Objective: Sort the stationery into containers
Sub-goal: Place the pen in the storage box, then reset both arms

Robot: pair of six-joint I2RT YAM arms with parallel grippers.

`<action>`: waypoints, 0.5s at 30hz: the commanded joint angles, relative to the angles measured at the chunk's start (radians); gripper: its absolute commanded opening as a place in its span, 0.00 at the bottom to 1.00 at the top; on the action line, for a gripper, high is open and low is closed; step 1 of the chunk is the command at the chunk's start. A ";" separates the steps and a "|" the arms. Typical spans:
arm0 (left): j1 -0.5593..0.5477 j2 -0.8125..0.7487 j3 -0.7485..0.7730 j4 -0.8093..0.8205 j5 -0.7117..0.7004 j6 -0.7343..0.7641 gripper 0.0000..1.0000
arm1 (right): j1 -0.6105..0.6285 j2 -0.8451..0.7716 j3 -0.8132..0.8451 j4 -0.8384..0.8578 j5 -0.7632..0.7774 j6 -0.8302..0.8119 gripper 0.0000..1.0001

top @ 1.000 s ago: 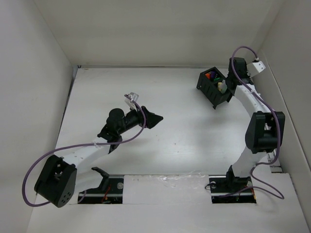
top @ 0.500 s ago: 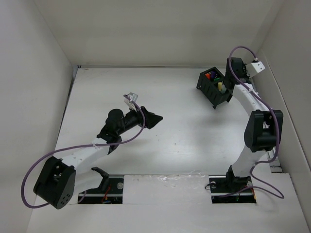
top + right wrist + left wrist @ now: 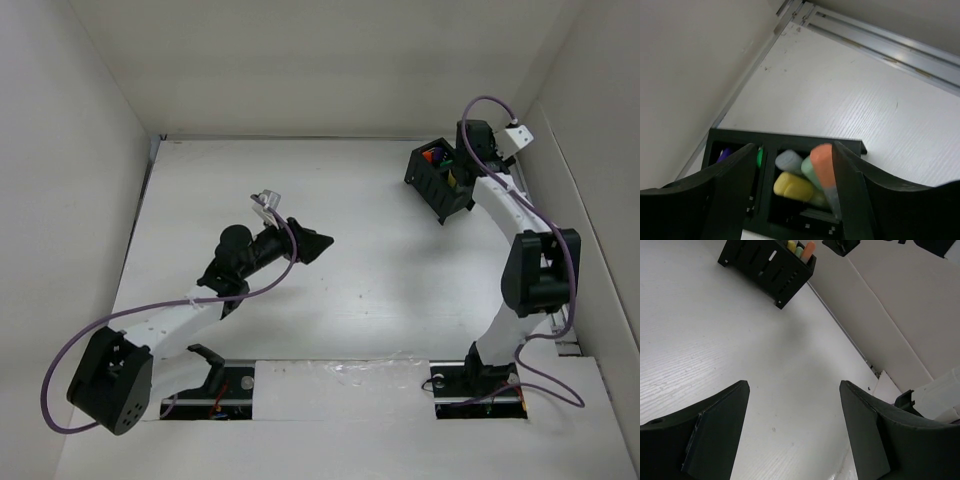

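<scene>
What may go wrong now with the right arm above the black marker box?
The open jaws of the right arm hang close over the black slotted plastic box. Moving sideways, they may catch its rim and tip it. They may also hook the tall orange-capped marker and drag it out.

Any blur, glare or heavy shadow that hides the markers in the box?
Top external: even light, no glare, box small and partly under the right arm. Left wrist: sharp, faint shadow by the box. Right wrist: markers close and slightly soft, colours readable.

Overhead and both wrist cameras see the box (image 3: pixel 436 190).
</scene>
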 commanded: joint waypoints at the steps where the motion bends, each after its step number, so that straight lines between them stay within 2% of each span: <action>1: 0.002 -0.032 -0.005 0.037 -0.006 0.005 0.70 | 0.040 -0.142 -0.021 0.018 -0.049 0.011 0.68; 7: 0.002 -0.093 -0.037 0.007 -0.063 0.005 0.70 | 0.157 -0.359 -0.167 0.071 -0.281 0.002 0.81; 8: 0.002 -0.134 -0.046 0.017 -0.078 0.005 0.70 | 0.179 -0.386 -0.190 0.071 -0.293 0.002 0.99; 12: 0.002 -0.239 -0.075 -0.029 -0.185 -0.009 0.73 | 0.307 -0.499 -0.314 0.071 -0.255 0.025 0.99; 15: 0.020 -0.279 -0.100 -0.042 -0.234 -0.034 0.82 | 0.390 -0.588 -0.405 0.046 -0.246 0.025 0.99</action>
